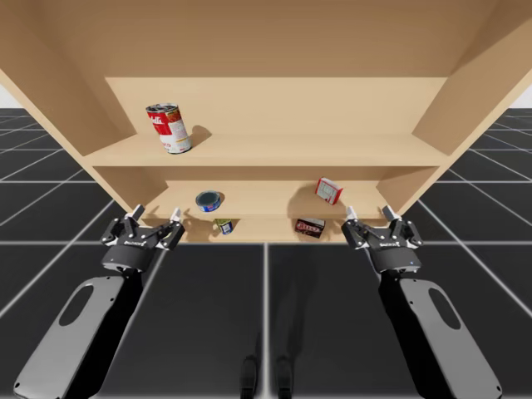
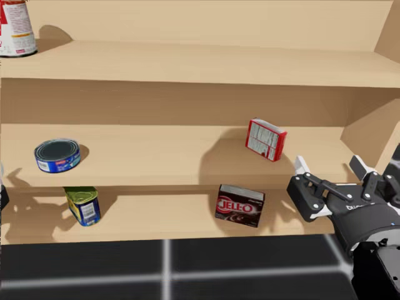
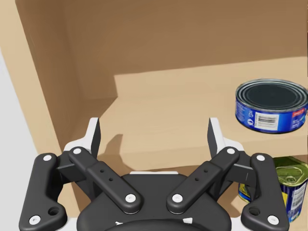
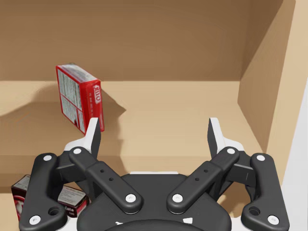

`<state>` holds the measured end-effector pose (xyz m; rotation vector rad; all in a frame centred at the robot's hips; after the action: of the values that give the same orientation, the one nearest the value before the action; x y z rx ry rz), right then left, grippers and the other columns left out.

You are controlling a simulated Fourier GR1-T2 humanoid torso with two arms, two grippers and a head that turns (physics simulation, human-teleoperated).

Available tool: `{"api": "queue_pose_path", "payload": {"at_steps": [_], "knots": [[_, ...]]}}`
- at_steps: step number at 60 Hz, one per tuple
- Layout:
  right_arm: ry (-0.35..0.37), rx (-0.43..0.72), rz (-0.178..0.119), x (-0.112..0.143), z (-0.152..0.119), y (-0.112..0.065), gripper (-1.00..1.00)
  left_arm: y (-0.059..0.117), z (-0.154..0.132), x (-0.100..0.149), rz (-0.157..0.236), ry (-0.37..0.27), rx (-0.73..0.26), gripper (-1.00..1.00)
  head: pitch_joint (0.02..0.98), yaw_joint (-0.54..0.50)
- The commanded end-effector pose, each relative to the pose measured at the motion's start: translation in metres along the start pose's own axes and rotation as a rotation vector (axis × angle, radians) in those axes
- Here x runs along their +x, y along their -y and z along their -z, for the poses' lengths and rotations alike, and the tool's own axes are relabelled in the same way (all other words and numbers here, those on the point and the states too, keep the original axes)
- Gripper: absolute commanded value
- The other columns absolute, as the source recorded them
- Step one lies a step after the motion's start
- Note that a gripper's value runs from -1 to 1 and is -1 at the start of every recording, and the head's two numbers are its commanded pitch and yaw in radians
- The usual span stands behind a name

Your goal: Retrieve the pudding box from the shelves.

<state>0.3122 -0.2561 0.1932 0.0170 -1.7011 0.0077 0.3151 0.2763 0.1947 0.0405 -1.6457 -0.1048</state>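
The pudding box (image 2: 239, 205) is a dark brown flat box on the lowest shelf, right of centre (image 1: 310, 227). In the right wrist view it sits low beside the left finger, partly hidden (image 4: 19, 202). A red box (image 2: 265, 139) stands tilted on the middle shelf above it (image 1: 328, 190) (image 4: 79, 98). My right gripper (image 1: 369, 214) hovers open in front of the shelves, to the right of the dark box and apart from it (image 2: 328, 165) (image 4: 154, 132). Far to the left, my left gripper (image 1: 156, 214) is open and holds nothing (image 3: 154, 132).
A tall red-and-white can (image 1: 169, 127) stands on the top shelf. A flat blue can (image 2: 57, 154) lies on the middle shelf, with a small green-topped can (image 2: 83, 205) below it. The shelf's side walls (image 1: 432, 116) slant in at both ends.
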Motion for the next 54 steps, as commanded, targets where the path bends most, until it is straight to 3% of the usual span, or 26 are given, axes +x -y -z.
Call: {"api": "queue_pose_path", "payload": {"at_steps": [1,10,14,18,27,31,32,33,36,39,42,43,46,48,52,53,54], "knots": [[-0.003,0.003,-0.003,-0.001,0.000,-0.002,-1.00,0.001,0.001,-0.001,0.007,-0.002,-0.008,-1.00,0.673,-0.15],[-0.002,0.007,-0.003,0.000,0.000,-0.003,-1.00,0.004,0.001,-0.001,0.007,-0.005,-0.010,-1.00,0.745,-0.18],[-0.002,0.006,0.002,0.000,0.000,-0.004,-1.00,0.005,0.001,-0.001,0.006,-0.006,-0.010,-1.00,0.746,-0.18],[0.021,-0.008,-0.022,0.007,-0.005,-0.007,-1.00,0.004,0.001,-0.001,0.002,-0.007,-0.008,-1.00,0.738,-0.18],[0.053,0.009,-0.005,0.030,-0.026,-0.023,-1.00,0.004,0.001,-0.001,-0.008,-0.008,-0.006,-1.00,0.712,-0.17],[0.043,-0.025,-0.031,0.035,-0.039,-0.037,-1.00,0.003,0.001,-0.001,-0.011,-0.008,-0.005,-1.00,0.708,-0.18],[0.044,-0.044,-0.043,0.035,-0.044,-0.043,-1.00,0.003,0.001,-0.001,-0.012,-0.008,-0.006,-1.00,0.708,-0.18],[0.062,-0.077,-0.077,0.033,-0.047,-0.047,-1.00,0.003,0.001,-0.001,-0.012,-0.009,-0.007,-1.00,0.708,-0.18],[0.044,-0.099,-0.103,0.030,-0.055,-0.055,-1.00,0.003,0.001,-0.001,-0.011,-0.009,-0.009,-1.00,0.710,-0.18],[0.047,-0.116,-0.069,0.025,-0.063,-0.062,-1.00,0.002,0.001,-0.001,-0.010,-0.009,-0.008,-1.00,0.711,-0.19],[0.014,-0.088,-0.059,0.021,-0.070,-0.066,-1.00,0.001,0.001,-0.001,-0.012,-0.010,-0.005,-1.00,0.712,-0.18],[0.010,-0.093,-0.024,0.018,-0.073,-0.069,-1.00,0.001,0.001,-0.001,-0.012,-0.010,-0.004,-1.00,0.712,-0.18],[0.003,-0.079,-0.025,0.014,-0.077,-0.071,-1.00,0.000,0.001,-0.001,-0.014,-0.010,-0.002,-1.00,0.712,-0.18],[0.001,-0.082,0.007,0.009,-0.080,-0.074,-1.00,0.000,0.001,-0.001,-0.014,-0.010,-0.002,-1.00,0.711,-0.18],[-0.017,-0.068,0.004,0.000,-0.083,-0.081,-1.00,0.000,0.001,-0.001,-0.012,-0.009,-0.003,-1.00,0.708,-0.19],[-0.023,-0.067,0.025,-0.003,-0.084,-0.084,-1.00,0.000,0.001,-0.001,-0.012,-0.009,-0.003,-1.00,0.707,-0.19],[-0.026,-0.063,0.024,-0.005,-0.084,-0.086,-1.00,0.000,0.002,-0.002,-0.012,-0.009,-0.003,-1.00,0.707,-0.19]]}}
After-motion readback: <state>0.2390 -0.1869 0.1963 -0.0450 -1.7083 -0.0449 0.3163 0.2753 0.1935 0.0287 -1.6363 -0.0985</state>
